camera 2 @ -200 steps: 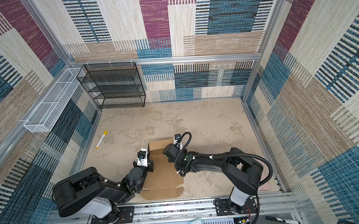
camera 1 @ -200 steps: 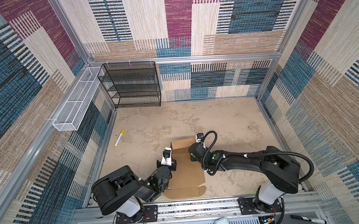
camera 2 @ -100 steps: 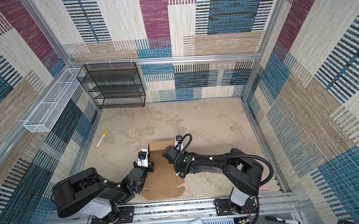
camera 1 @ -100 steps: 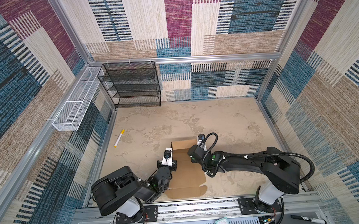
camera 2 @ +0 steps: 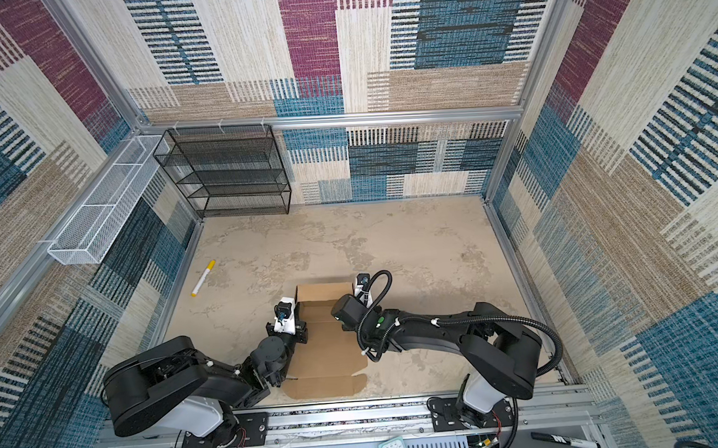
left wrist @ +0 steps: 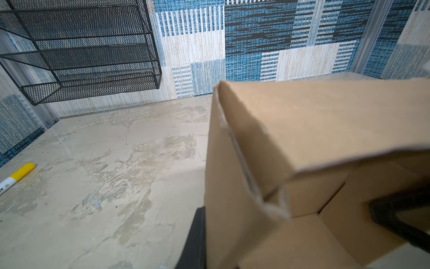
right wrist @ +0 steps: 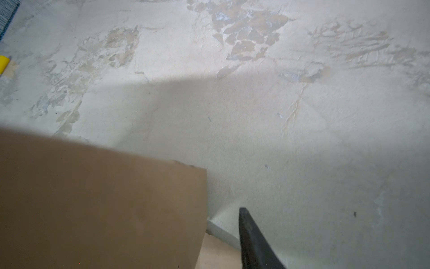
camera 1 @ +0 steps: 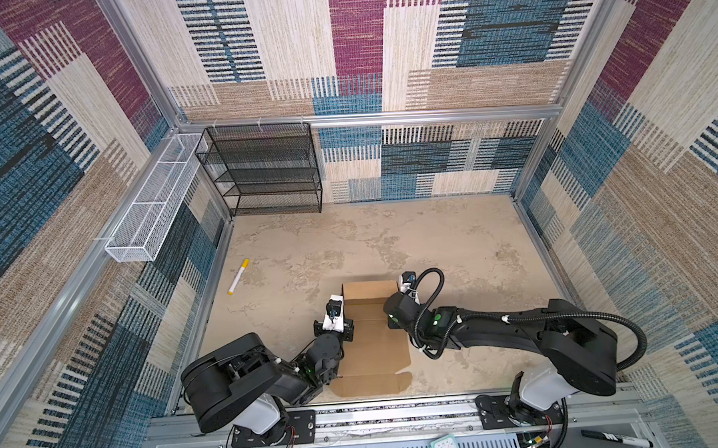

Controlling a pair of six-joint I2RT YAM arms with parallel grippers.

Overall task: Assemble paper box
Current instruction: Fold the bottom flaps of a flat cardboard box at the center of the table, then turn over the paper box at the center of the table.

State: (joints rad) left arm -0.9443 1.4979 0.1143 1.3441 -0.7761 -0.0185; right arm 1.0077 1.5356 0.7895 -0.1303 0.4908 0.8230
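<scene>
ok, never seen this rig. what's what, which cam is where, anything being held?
Two black robot arms, left and right, stand on a rail at the near edge of a table, each ending in a two-finger gripper. Two pictures come from one overhead stereo camera: nearly the same view of the whole cell. The other two come from a camera on each wrist. On the table lie a partly folded paper box and, apart from it, a yellow-capped marker. A black mesh shelf stands at the back; a white wire basket hangs on the side wall. The left gripper is shut on the box's side wall. The right gripper looks open and holds nothing: in its wrist view one finger shows clear of the cardboard.
</scene>
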